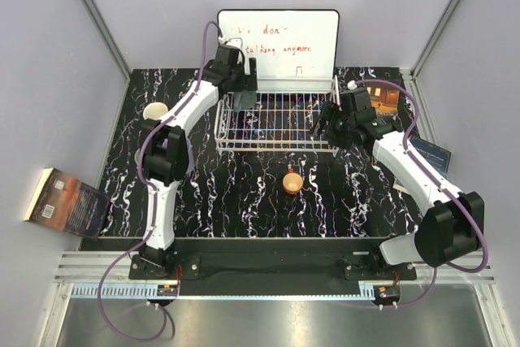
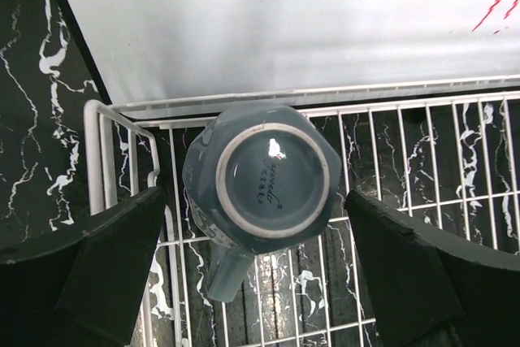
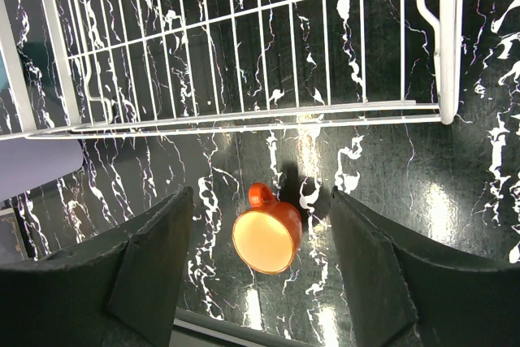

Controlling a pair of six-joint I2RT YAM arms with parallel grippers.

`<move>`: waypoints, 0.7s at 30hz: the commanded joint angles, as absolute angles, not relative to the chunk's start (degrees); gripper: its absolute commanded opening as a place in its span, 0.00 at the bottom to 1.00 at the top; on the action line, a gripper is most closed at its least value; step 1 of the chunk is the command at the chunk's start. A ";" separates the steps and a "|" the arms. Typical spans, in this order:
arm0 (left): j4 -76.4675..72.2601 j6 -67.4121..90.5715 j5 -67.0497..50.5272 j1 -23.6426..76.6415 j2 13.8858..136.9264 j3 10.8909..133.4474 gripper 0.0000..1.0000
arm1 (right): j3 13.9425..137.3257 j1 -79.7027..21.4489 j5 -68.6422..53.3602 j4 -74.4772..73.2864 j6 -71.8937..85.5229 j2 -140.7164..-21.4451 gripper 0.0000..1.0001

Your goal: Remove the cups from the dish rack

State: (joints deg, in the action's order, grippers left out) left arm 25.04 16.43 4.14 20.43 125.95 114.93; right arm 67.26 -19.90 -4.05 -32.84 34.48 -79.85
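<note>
A light blue mug (image 2: 260, 176) stands upside down in the far left corner of the white wire dish rack (image 1: 276, 145); its handle (image 2: 226, 272) points toward the camera. My left gripper (image 2: 260, 262) is open just above it, a finger on each side and not touching; it also shows in the top view (image 1: 242, 93). A small orange cup (image 1: 292, 182) sits on the table in front of the rack, also seen in the right wrist view (image 3: 268, 235). My right gripper (image 3: 260, 270) is open and empty, high over the rack's right end (image 1: 327, 125).
A pale cup (image 1: 155, 110) stands on the table left of the rack. A whiteboard with red writing (image 1: 280, 42) stands behind the rack. A book (image 1: 69, 201) lies off the left edge, another (image 1: 431, 154) at the right, and a picture card (image 1: 383, 95) at the far right.
</note>
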 commanded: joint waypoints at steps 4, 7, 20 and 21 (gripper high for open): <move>19.34 14.86 2.20 20.48 129.90 115.84 0.99 | 67.68 -19.69 -2.73 -32.69 32.78 -79.45 0.75; 19.25 14.42 2.20 20.39 131.13 117.51 0.99 | 67.33 -19.77 -2.46 -32.96 32.78 -79.19 0.75; 19.51 14.77 1.67 20.39 128.85 114.79 0.26 | 67.59 -19.69 -2.02 -33.05 33.49 -80.15 0.75; 19.51 14.59 2.19 20.30 128.41 114.52 0.16 | 67.59 -19.69 -2.11 -32.96 33.57 -80.16 0.75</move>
